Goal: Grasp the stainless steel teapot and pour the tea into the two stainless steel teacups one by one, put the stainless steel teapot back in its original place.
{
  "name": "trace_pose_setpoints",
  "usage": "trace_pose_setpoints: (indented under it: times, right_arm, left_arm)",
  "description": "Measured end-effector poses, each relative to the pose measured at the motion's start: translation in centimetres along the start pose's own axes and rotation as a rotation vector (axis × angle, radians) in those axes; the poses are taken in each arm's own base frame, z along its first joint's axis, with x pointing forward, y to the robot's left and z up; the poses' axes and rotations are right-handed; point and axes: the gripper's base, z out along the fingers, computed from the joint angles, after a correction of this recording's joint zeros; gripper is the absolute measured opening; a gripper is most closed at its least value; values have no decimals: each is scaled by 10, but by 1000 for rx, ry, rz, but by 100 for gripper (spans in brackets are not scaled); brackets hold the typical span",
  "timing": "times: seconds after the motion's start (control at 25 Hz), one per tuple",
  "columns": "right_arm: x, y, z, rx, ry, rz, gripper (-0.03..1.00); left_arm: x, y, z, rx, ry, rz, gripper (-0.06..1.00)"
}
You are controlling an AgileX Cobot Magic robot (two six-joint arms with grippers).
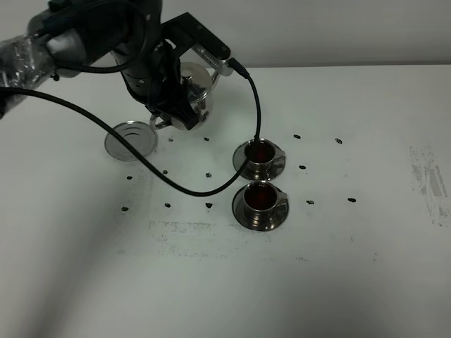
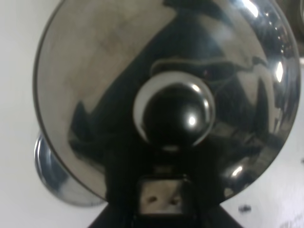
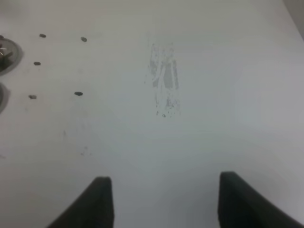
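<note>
The stainless steel teapot (image 1: 201, 88) is at the back left, in my left gripper (image 1: 173, 105), which is shut on its handle side. It hangs just right of a round steel saucer (image 1: 129, 139). In the left wrist view the teapot's domed lid and knob (image 2: 173, 111) fill the frame, with the saucer's rim (image 2: 50, 178) showing beyond it. The two stainless steel teacups (image 1: 261, 158) (image 1: 259, 203) stand on saucers at the centre. Both hold reddish-brown tea (image 1: 262, 150) (image 1: 258, 198). My right gripper (image 3: 161, 192) is open and empty over bare table, out of the exterior high view.
A black cable (image 1: 255, 105) runs from the left arm down past the far cup and across the table. Small dark marks (image 1: 301, 167) dot the white table (image 1: 366, 267). A grey scuff (image 3: 164, 80) lies ahead of the right gripper. Cup saucer edges (image 3: 7, 54) show in the right wrist view.
</note>
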Motion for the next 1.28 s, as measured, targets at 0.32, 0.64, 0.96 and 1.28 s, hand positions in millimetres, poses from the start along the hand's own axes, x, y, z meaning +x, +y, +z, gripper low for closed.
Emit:
trace_pose_setpoints:
  times: [0.32, 0.64, 0.96, 1.28]
  right_arm:
    - [0, 0, 0, 0, 0, 0, 48]
    - [0, 0, 0, 0, 0, 0, 48]
    - [0, 0, 0, 0, 0, 0, 48]
    - [0, 0, 0, 0, 0, 0, 48]
  left_arm:
    - [61, 24, -3, -29, -10, -163, 18]
    - [84, 43, 13, -37, 3, -263, 18]
    - [80, 42, 50, 24, 6, -316, 18]
    - [72, 45, 73, 42, 22, -326, 18]
